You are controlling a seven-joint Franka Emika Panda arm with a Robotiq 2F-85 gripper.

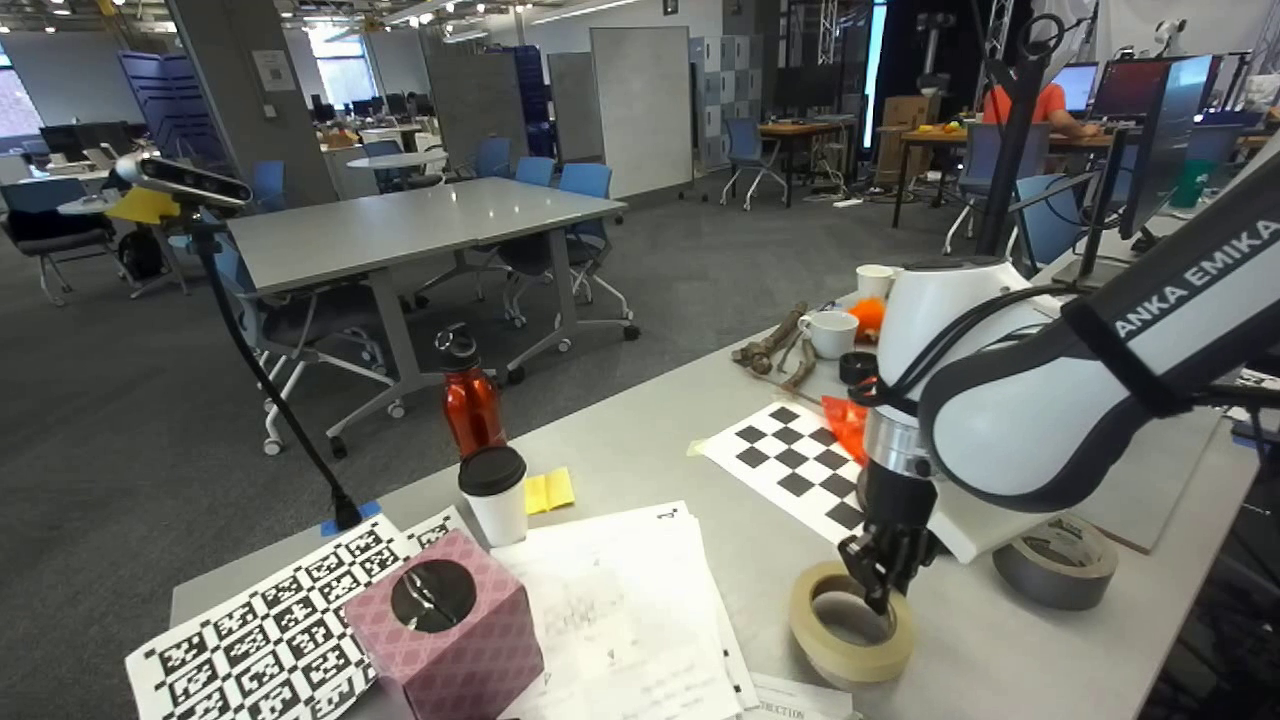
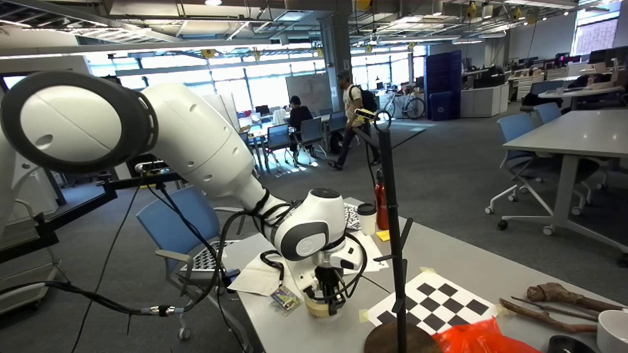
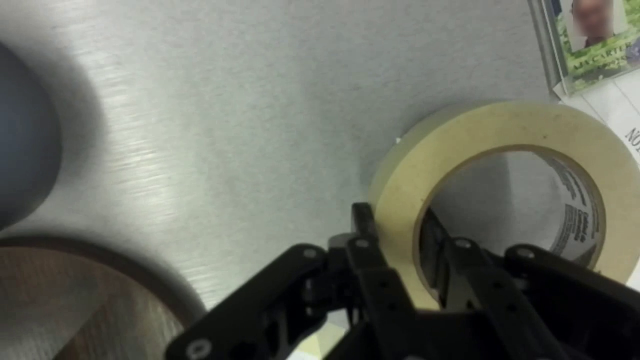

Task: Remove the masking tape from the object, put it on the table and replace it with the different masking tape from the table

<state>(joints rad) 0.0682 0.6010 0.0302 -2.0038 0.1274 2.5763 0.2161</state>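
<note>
A tan masking tape roll lies near the table's front edge; it also shows in an exterior view and the wrist view. My gripper straddles its wall, one finger in the hole and one outside, both apparently against the tape. Whether the roll touches the table is unclear. A grey tape roll lies apart on the table; a grey rounded shape cut off in the wrist view appears to be it. A black pole stand with hooks has a round wooden base; no roll shows on it.
A checkerboard sheet lies beyond the gripper. Papers, a pink box, a white cup and a red bottle stand at one side. An orange bag, sticks and a mug lie near the stand.
</note>
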